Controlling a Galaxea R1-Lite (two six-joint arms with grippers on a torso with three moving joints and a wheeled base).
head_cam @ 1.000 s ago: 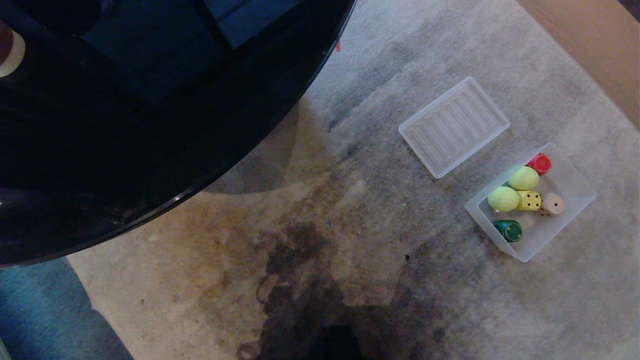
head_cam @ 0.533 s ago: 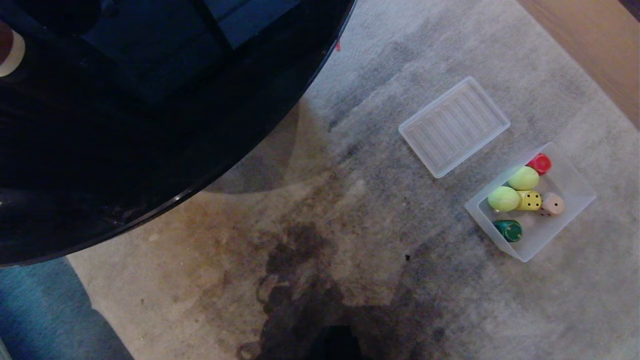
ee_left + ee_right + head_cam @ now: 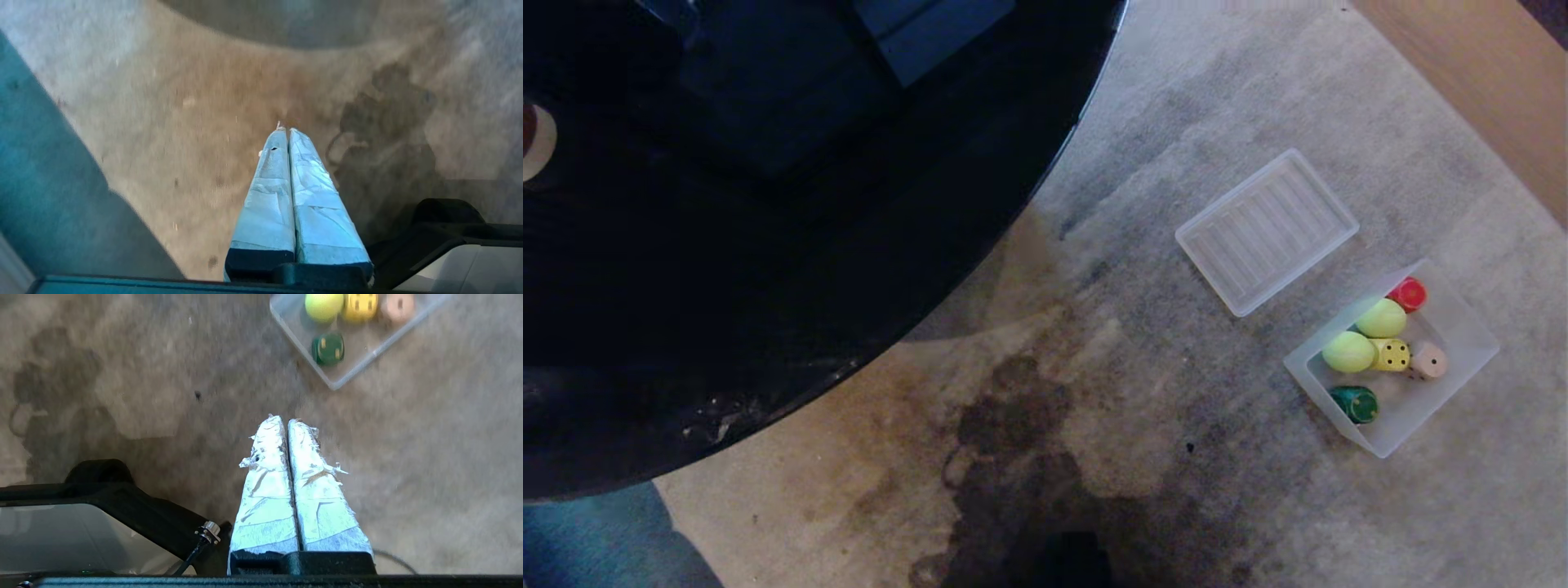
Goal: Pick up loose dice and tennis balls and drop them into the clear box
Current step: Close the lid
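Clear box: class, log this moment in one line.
clear box: dice, tennis balls inside | left pincer: shut | right pincer: shut, empty

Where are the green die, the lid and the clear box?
green die (image 3: pixel 1355 403), head view, on its top face.
lid (image 3: pixel 1266 231), head view, on the middle of its ribbed panel.
clear box (image 3: pixel 1468 328), head view, on its bare far wall.

In my right wrist view the clear box (image 3: pixel 327 377) is cut off by the frame edge, so only one tennis ball (image 3: pixel 323 305), the yellow die, the beige die and the green die show. From my head, neither arm is visible.
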